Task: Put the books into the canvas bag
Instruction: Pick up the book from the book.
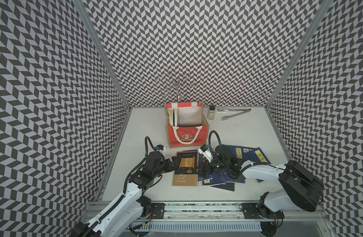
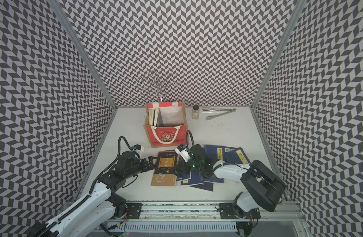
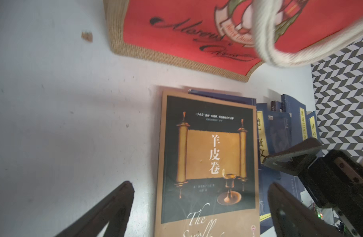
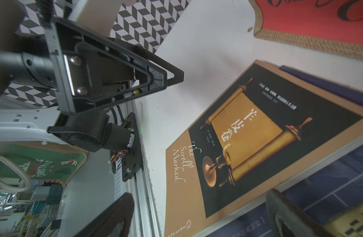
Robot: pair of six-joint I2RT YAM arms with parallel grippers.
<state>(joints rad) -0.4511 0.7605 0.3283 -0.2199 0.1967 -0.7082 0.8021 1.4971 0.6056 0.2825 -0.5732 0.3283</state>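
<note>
Tool, left (image 1: 175,162): you are holding it low at the left edge of the black-and-gold book (image 1: 185,170), fingers spread wide and pinching nothing. Tool, right (image 1: 203,167): it is hanging over the book's opposite edge, likewise spread and empty. Black-and-gold book: lying flat, cover up, on the table (image 1: 248,131) just in front of the canvas bag (image 1: 186,137). Navy books (image 1: 246,153): lying in an overlapping heap beside it, under your right arm. Canvas bag: standing upright and open, with several books (image 1: 172,117) standing on end against its left inner wall.
</note>
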